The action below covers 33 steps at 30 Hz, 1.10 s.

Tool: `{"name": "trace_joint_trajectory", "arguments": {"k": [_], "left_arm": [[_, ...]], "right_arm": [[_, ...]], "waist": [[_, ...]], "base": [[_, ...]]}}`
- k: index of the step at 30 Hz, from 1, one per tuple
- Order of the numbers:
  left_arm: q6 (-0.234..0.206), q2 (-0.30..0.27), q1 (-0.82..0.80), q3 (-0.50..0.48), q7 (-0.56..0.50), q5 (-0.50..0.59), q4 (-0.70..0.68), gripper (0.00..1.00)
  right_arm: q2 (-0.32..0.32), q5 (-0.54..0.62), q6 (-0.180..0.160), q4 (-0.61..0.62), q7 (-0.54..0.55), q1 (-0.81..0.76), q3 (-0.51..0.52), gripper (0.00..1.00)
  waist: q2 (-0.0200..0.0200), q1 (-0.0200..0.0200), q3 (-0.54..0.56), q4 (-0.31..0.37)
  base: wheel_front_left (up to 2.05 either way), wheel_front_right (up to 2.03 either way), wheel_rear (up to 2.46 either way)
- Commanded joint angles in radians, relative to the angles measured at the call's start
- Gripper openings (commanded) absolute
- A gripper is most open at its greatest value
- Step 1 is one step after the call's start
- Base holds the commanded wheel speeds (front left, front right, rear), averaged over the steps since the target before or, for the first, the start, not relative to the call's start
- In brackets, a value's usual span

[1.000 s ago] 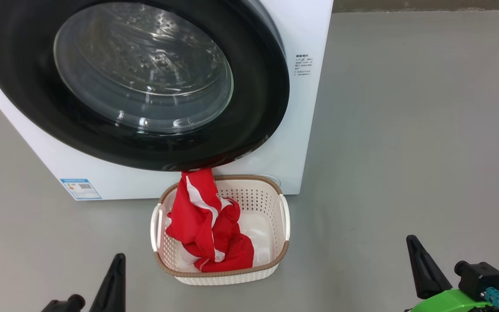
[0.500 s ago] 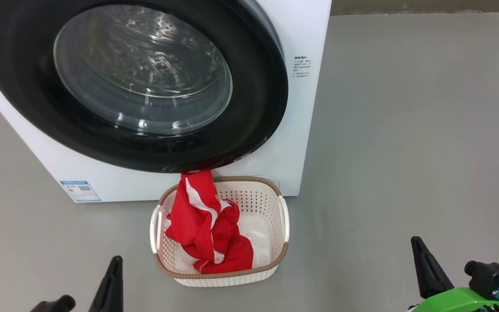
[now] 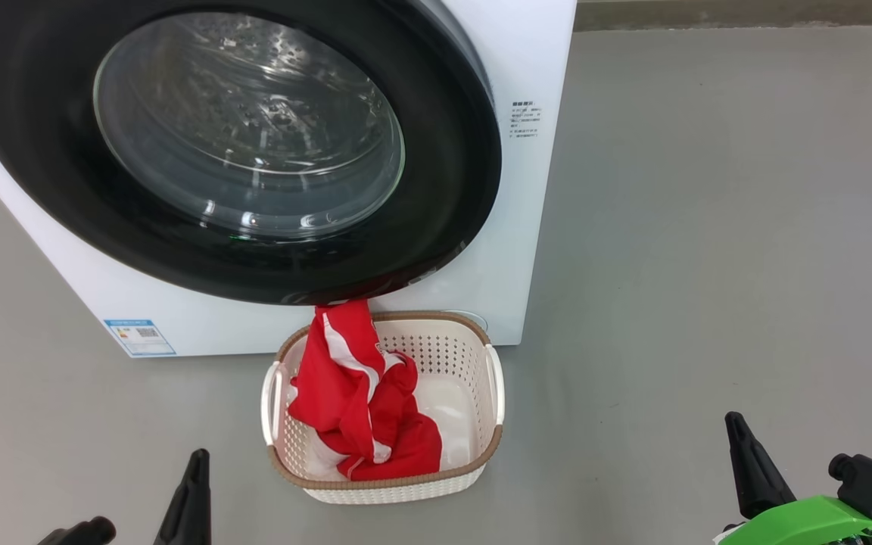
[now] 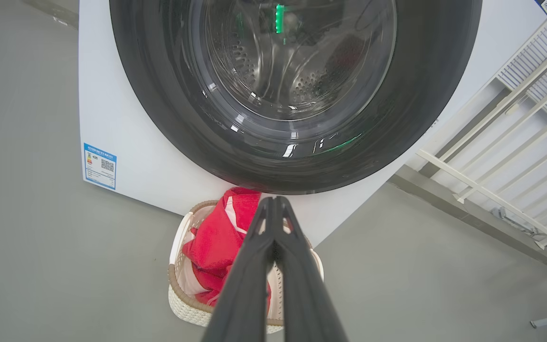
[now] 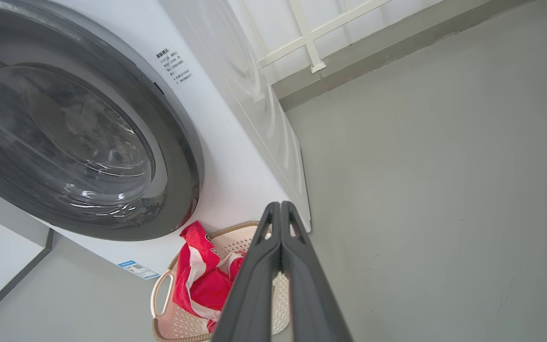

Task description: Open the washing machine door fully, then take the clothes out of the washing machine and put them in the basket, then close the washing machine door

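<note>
Both tools are closed, empty: left tool (image 4: pixel 272 202), right tool (image 5: pixel 280 205). Red white-striped clothes (image 3: pixel 353 393) lie in the cream perforated basket (image 3: pixel 493 445), set on the floor (image 3: pixel 708 227) under the black-rimmed round door (image 3: pixel 447 189) to catch them.

Quick count. One washer (image 3: pixel 527 227), with one round door (image 3: pixel 443 189) on its front and one steel drum (image 4: pixel 292 57) showing through the glass. Labels on the washer: three, meaning one blue sticker (image 3: pixel 139 337) at the front's lower left corner, one block of small print (image 3: pixel 525 119) near its right edge and one QR-code sticker at its upper right. One basket (image 3: pixel 451 356) with two handles, left (image 3: pixel 268 401) and right (image 3: pixel 495 382). One red heap of clothes (image 3: pixel 353 386) in the basket; it's too bunched up to say how many pieces. Two grippers, left (image 4: pixel 273 202) and right (image 5: pixel 280 206), two fingers each. One white railing (image 4: pixel 515 142).
</note>
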<state>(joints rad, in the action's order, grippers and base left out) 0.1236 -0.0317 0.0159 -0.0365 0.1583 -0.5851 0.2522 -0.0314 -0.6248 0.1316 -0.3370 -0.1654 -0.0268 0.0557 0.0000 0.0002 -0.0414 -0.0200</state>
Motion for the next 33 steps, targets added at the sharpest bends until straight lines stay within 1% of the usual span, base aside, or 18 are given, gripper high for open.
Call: {"name": "trace_joint_trajectory", "arguments": {"k": [1, 33], "left_arm": [[0.002, -0.009, -0.039, -0.018, -0.003, -0.021, -0.02, 0.0], [0.004, -0.012, -0.069, -0.039, -0.097, -0.369, -0.015, 0.0]], "right_arm": [[-0.014, -0.021, 0.0, 0.029, 0.005, 0.04, 0.004, 0.0], [-0.017, -0.357, 0.0, 0.051, 0.098, 0.072, 0.021, 0.0]], "waist": [[0.0, -0.0002, 0.0, 0.0], [0.0, -0.0002, 0.014, 0.007]], "base": [[0.0, 0.0, 0.0], [0.0, 0.0, 0.0]]}}
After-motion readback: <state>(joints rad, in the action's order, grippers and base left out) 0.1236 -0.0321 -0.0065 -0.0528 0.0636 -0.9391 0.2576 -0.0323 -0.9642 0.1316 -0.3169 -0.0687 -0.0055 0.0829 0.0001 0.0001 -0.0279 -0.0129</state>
